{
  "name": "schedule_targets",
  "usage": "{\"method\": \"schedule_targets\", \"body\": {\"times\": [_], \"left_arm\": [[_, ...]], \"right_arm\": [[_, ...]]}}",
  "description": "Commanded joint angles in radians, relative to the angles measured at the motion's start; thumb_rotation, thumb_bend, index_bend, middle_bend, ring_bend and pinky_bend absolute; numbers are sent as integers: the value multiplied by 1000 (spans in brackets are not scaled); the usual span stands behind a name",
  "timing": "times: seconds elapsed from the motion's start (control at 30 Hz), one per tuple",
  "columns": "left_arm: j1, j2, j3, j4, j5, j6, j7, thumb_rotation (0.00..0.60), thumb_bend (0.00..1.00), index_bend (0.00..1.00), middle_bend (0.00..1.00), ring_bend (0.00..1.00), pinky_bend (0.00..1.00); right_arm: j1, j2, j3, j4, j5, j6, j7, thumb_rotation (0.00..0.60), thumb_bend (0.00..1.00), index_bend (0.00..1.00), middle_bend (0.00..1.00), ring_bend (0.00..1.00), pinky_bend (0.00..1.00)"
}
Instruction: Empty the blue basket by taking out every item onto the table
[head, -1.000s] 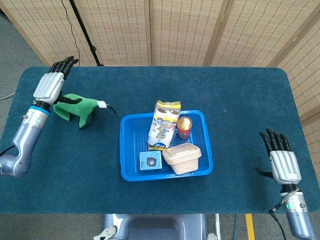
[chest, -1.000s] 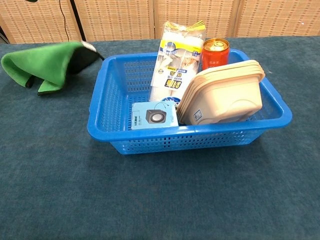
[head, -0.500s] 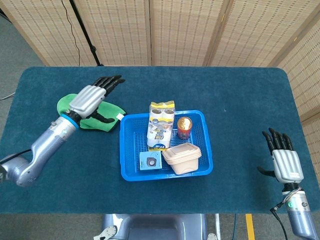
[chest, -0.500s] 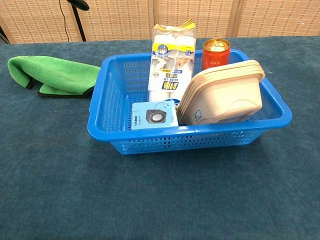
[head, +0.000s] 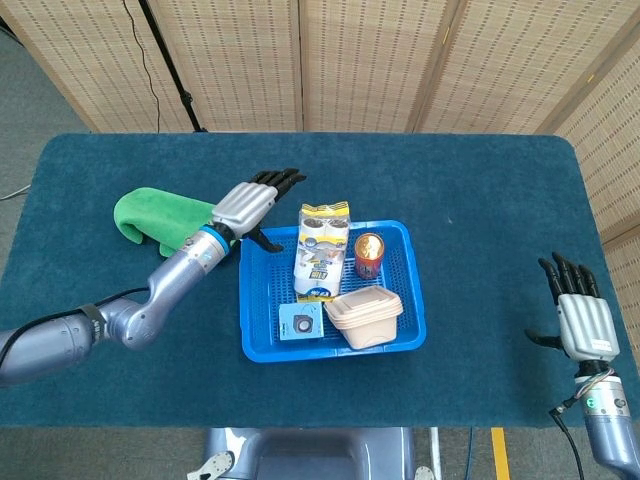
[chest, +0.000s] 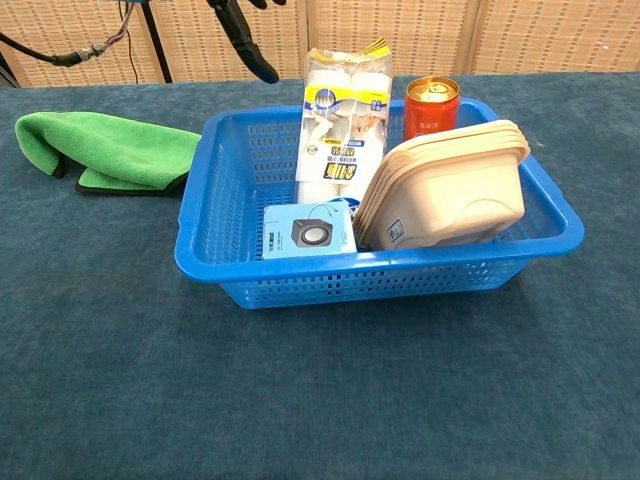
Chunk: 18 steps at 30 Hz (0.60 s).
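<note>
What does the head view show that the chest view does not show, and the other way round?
Only the head view shows the right hand, open near the table's right edge, and the whole left hand, open, above the basket's left rear corner.

Only the chest view shows the speaker picture on the small blue box from the front; of the left hand it shows just the thumb and some fingertips.

Both show the blue basket holding the white pack, the can, the beige containers and the box, with the green cloth lying outside on the table.
</note>
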<state>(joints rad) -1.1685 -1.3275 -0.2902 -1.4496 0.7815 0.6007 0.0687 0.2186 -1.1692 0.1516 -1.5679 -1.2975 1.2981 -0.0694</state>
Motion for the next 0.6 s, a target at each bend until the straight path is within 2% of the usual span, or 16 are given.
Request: {"method": "schedule_targets", "body": {"times": [0.03, 0.3, 0.33, 0.4, 0.47, 0.53, 0.6], "left_arm": [[-40, -60, 21, 54, -53, -23, 17, 600, 0, 0, 0, 0, 0], [-59, -167, 8, 157, -35, -12, -17, 600, 58, 0, 0, 0, 24], [-61, -176, 6, 166, -30, -14, -21, 600, 72, 0, 0, 0, 49], [-64, -193, 5, 183, -20, -17, -27, 600, 137, 0, 0, 7, 170], [-67, -208, 2, 198, -9, -24, -36, 600, 218, 11, 2, 62, 264], [-72, -218, 6, 211, -4, -38, -36, 600, 284, 74, 41, 156, 327], [-75, -225, 8, 219, -3, -45, -36, 600, 344, 173, 127, 242, 381]], "right_arm": [[1, -1, 0, 2, 1, -3, 1, 600, 0, 0, 0, 0, 0], [6, -5, 0, 11, 12, -13, -2, 600, 0, 0, 0, 0, 0], [6, -6, 0, 11, 12, -14, -2, 600, 0, 0, 0, 0, 0], [7, -6, 0, 10, 10, -13, -4, 600, 0, 0, 0, 0, 0], [8, -6, -2, 9, 8, -14, -4, 600, 0, 0, 0, 0, 0], [9, -6, -2, 10, 10, -18, -2, 600, 0, 0, 0, 0, 0], [9, -6, -2, 11, 14, -20, -2, 600, 0, 0, 0, 0, 0]]}}
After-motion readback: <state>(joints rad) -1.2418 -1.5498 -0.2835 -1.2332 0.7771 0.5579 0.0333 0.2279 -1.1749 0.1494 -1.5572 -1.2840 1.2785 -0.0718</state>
